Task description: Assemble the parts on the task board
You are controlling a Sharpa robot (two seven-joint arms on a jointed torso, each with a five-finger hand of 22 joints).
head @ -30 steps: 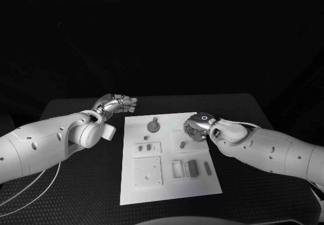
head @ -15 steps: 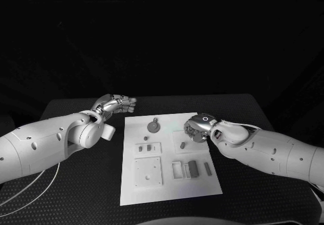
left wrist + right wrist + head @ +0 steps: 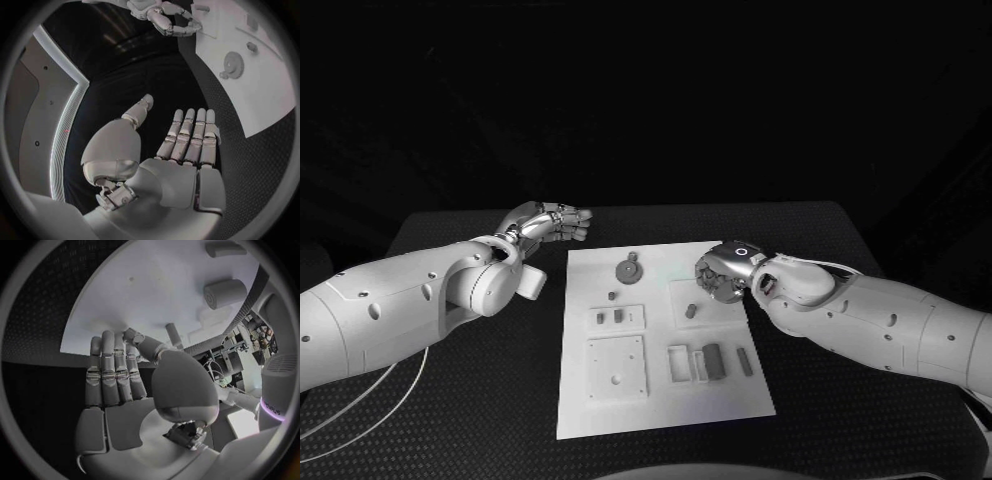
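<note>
1. Silver and shiny, the right hand (image 3: pixel 723 270) hangs over the far right part of the task board (image 3: pixel 661 340). In the right wrist view its fingers (image 3: pixel 115 370) are stretched out side by side, the thumb tip is close against their tips, and it holds nothing.
2. Just by the right hand, a small grey peg (image 3: pixel 689 311) lies on a raised white square on the board. It sits on the side of the hand nearer the robot, close to the hand. In the right wrist view a small peg (image 3: pixel 174 335) lies on the white board just past the thumb tip, and a thicker round piece (image 3: pixel 225 293) lies farther off.
3. The left hand (image 3: pixel 548 222) is off the board, over the black surface (image 3: pixel 473 400) near the board's far left corner. In the left wrist view its fingers (image 3: pixel 190 132) are straight and together, the thumb is out to the side, and nothing is in it.
4. The round gear part (image 3: pixel 629 269) lies on the far end of the board, between the two hands and touching neither.
5. Farther out, toward the robot, there is a white block with two small grey parts (image 3: pixel 609 316), then a flat square plate (image 3: pixel 616 366), and beside it two grey parts (image 3: pixel 711 360) lying on their sides.
</note>
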